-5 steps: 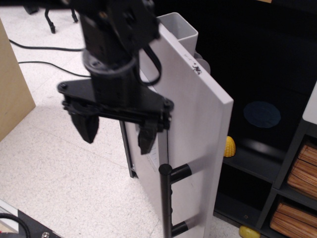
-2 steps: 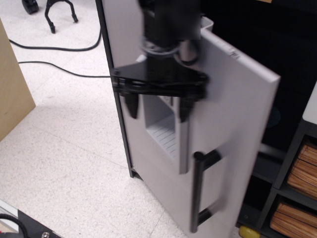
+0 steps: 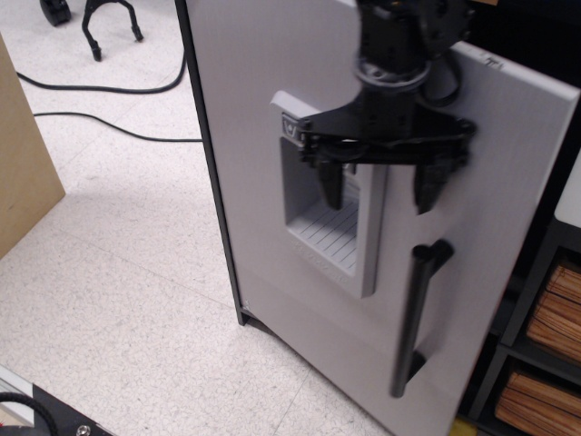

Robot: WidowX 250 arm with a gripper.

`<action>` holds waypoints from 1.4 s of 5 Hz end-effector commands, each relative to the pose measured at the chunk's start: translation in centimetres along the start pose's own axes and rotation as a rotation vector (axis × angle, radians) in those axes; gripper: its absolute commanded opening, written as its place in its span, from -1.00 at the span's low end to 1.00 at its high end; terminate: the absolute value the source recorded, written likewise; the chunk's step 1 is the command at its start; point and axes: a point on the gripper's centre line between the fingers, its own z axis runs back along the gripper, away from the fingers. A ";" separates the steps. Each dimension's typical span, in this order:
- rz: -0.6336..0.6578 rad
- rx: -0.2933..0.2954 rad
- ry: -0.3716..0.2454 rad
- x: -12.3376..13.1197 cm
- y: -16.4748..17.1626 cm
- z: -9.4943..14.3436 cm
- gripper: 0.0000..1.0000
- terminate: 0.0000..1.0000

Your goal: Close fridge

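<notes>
The fridge's light grey door (image 3: pixel 490 173) fills the middle of the view, swung most of the way toward the dark cabinet, its right edge still slightly out. It bears a recessed dispenser panel (image 3: pixel 322 218) and a black bar handle (image 3: pixel 413 318) at lower right. My black gripper (image 3: pixel 379 193) hangs in front of the door, above the handle, beside the panel's right edge. Its two fingers are spread apart and hold nothing. The fridge's interior is hidden behind the door.
A dark shelf unit with wood-grain boxes (image 3: pixel 536 381) stands at the right. A wooden panel (image 3: pixel 23 154) stands at the left edge. Black cables (image 3: pixel 100 89) lie on the speckled floor at the back left.
The door has swung from wide open to nearly shut, hiding the interior and the upper yellow item. My gripper has moved right along with the door face.
</notes>
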 end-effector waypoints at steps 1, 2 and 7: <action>-0.011 -0.071 -0.140 1.5 -2.3 0.5 1.00 -1.00; -0.021 -0.087 -0.206 1.5 -2.7 0.1 1.00 -1.00; 0.039 -0.122 -0.297 5.3 -3.9 -0.6 1.00 -1.00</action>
